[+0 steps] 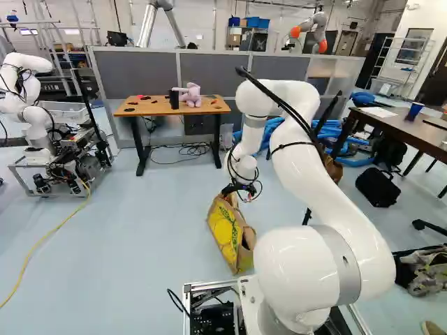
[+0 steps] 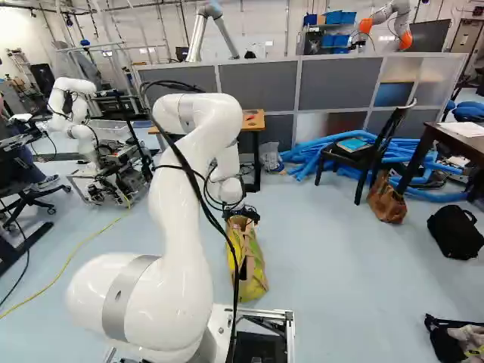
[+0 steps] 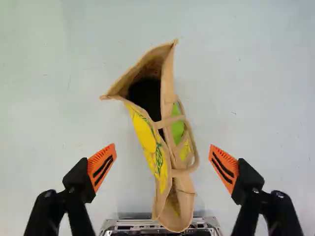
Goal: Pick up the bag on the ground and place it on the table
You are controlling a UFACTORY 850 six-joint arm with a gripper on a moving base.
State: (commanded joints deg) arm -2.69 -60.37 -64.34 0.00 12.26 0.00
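Two fingers [image 1: 229, 188] spread wide above one bag [image 3: 146, 135]

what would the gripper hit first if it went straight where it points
Most likely the bag, at its rim or handles, seen between the open fingers of the gripper; depth is hard to judge.

Clear floor [image 3: 266, 78] flanking bag [image 3: 143, 132], handle [image 3: 195, 156] jutting

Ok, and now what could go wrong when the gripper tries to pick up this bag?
The open gripper may miss the handle strap, which droops to one side of the bag. If it closes on the soft wall, the bag could fold or slip. One end also looks close to the base frame, so it might rub there when lifted.
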